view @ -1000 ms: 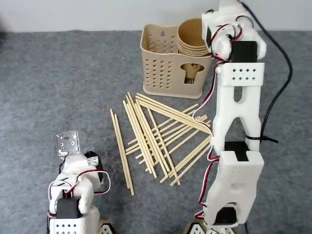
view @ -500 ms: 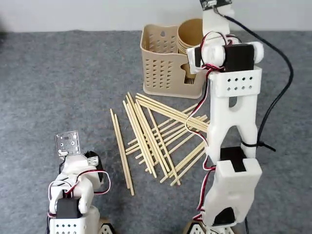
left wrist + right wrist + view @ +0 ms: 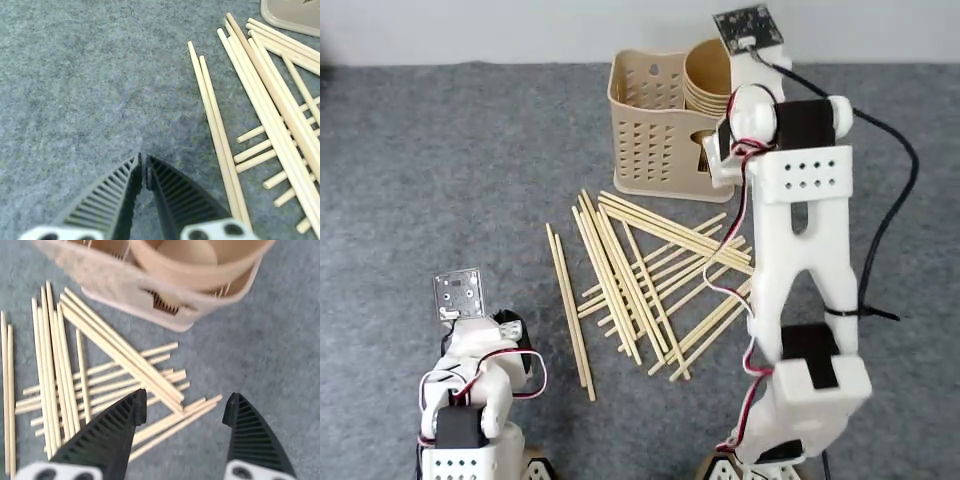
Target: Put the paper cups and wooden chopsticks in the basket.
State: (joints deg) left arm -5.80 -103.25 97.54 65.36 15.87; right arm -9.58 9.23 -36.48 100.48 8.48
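The right end effector (image 3: 186, 396) hung spread wide and empty above wooden chopsticks (image 3: 670, 230) scattered on the desk (image 3: 440, 180); paper cups (image 3: 712, 75) sat stacked in the basket (image 3: 645, 140). The left end effector (image 3: 143, 159) was pressed together, empty.

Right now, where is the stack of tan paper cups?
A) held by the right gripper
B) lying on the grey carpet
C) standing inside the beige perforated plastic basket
C: the tan paper cups stand inside the beige perforated basket; the right gripper is open, empty.
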